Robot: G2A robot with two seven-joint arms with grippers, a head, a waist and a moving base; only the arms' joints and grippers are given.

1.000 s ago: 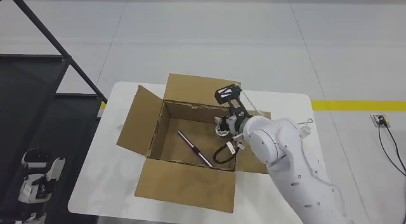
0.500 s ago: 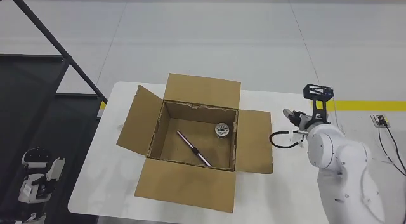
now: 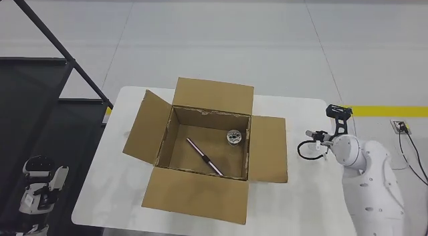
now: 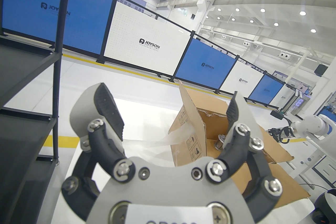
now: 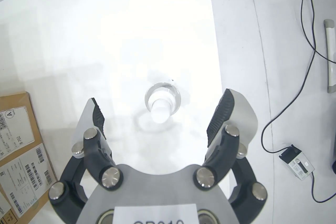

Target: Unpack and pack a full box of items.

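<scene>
At the top view's right, beside the brown cardboard box (image 3: 200, 199), my right tool (image 5: 162, 98) hangs wide open, empty, over a small clear round container (image 5: 162, 104) on the white worktop (image 5: 118, 25). Packing, I judge; next, fetching that container for the box.

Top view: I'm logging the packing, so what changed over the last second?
The right arm drew out of the box and swung to the table's right side; its pincer now hangs open over a clear cup standing there. The box, the rod and the round part inside stayed put.
</scene>
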